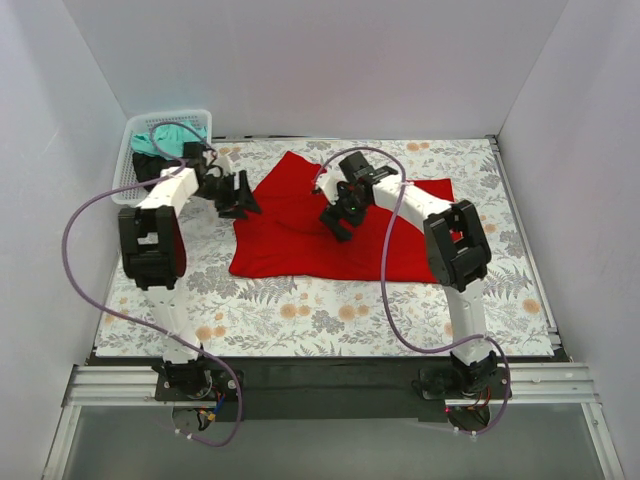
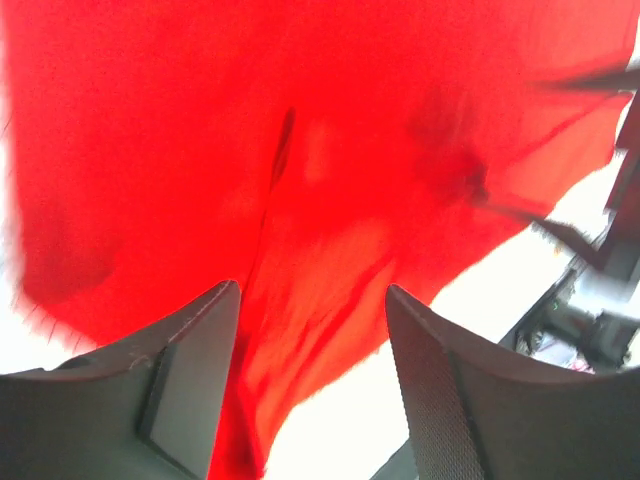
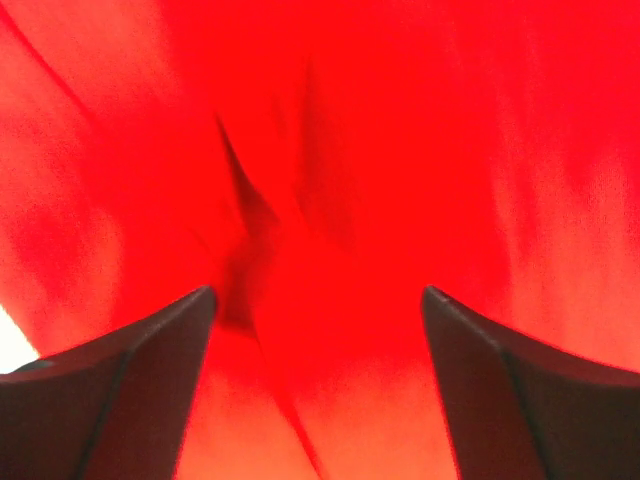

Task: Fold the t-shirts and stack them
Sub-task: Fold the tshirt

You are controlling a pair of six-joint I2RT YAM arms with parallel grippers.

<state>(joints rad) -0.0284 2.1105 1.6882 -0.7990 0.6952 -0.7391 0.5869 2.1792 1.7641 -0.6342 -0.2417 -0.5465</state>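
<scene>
A bright red t-shirt [image 1: 310, 235] lies spread and rumpled on the floral cloth in the middle of the table. My left gripper [image 1: 240, 200] is open at the shirt's left edge; in the left wrist view [image 2: 312, 300] red cloth [image 2: 300, 180] lies between and beyond its fingers. My right gripper [image 1: 335, 222] is open just above the shirt's middle; the right wrist view [image 3: 315, 300] is filled with wrinkled red cloth [image 3: 400, 150]. A teal-green t-shirt [image 1: 160, 142] and a black one [image 1: 148, 168] lie bunched in the white mesh basket [image 1: 170, 122] at the back left.
The grey-and-orange floral cloth [image 1: 300, 310] covers the whole table. White walls close in on three sides. Purple cables [image 1: 385, 290] loop from both arms.
</scene>
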